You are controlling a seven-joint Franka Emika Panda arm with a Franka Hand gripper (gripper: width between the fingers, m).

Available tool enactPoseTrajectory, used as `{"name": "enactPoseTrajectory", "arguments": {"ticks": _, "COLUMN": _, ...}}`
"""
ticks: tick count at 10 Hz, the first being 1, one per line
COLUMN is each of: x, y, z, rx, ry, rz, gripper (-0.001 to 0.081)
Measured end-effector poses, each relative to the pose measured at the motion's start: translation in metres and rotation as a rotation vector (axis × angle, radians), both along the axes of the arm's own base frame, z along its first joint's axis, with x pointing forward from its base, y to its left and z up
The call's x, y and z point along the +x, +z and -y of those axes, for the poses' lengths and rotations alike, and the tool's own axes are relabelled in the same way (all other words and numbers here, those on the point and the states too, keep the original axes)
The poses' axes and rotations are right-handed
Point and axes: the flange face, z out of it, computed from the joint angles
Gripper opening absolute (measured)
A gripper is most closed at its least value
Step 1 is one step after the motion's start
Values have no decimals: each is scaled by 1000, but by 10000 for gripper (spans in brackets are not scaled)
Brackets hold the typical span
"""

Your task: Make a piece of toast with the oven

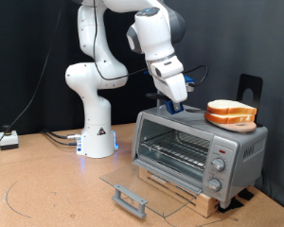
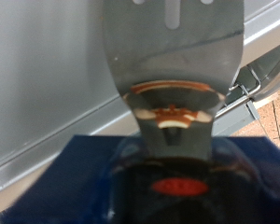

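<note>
The silver oven (image 1: 194,149) stands on a wooden board, its glass door (image 1: 147,183) dropped open flat, the wire rack inside bare. Two near-identical bread slices lie stacked on the oven's roof at the exterior view's right: the top slice (image 1: 229,107) and the one under it (image 1: 233,120). I cannot tell which is the task's piece of toast. My gripper (image 1: 177,104) hangs over the roof's left part, left of the slices. It is shut on a spatula whose metal blade (image 2: 173,56) points to the top of the wrist view.
The door's grey bar handle (image 1: 129,199) juts toward the exterior view's bottom. Two knobs (image 1: 218,166) sit on the oven's right front. A black stand (image 1: 248,89) rises behind the slices. The robot base (image 1: 97,132) and cables lie at the left.
</note>
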Motion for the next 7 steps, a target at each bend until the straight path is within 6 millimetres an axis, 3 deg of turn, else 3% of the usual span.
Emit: {"name": "enactPoseTrajectory", "arguments": {"ticks": 7, "x": 2, "y": 2, "z": -1, "rx": -13, "ry": 14, "rz": 32, "gripper": 396}}
